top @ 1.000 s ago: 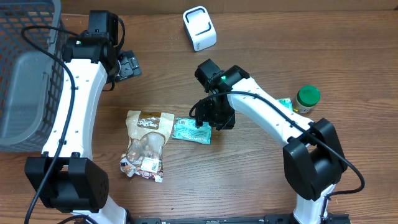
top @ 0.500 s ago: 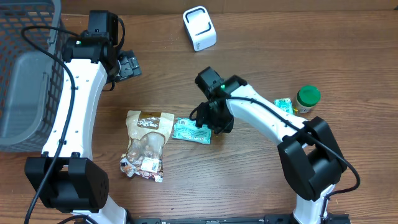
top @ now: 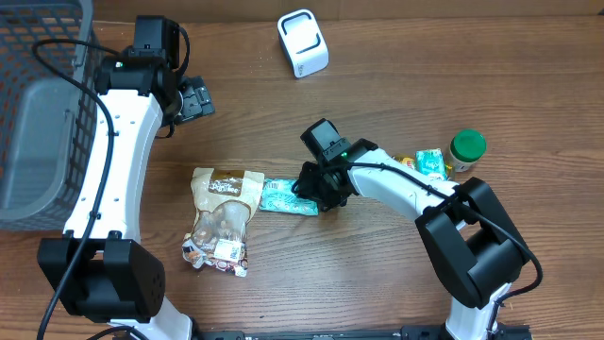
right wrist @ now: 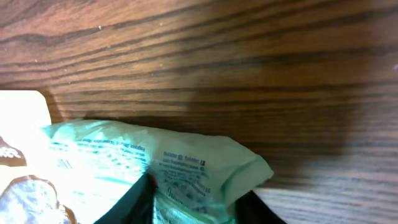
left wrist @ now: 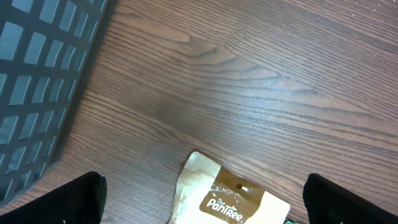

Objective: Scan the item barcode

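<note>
Right gripper (top: 316, 187) has dropped lower and drawn in over the teal packet (top: 286, 196) since a second ago, jaws narrower. Teal packet lies flat mid-worktop (top: 377, 274), its left end touching the brown snack pouch (top: 225, 189). Right wrist view: the packet's right end lies under the tips of the two fingers (right wrist: 134, 199); whether it is firmly clamped, cannot tell. Left gripper (top: 193, 99) hangs well apart, up-left, jaws spread wide. White scanner (top: 303, 42) stands near the far edge.
</note>
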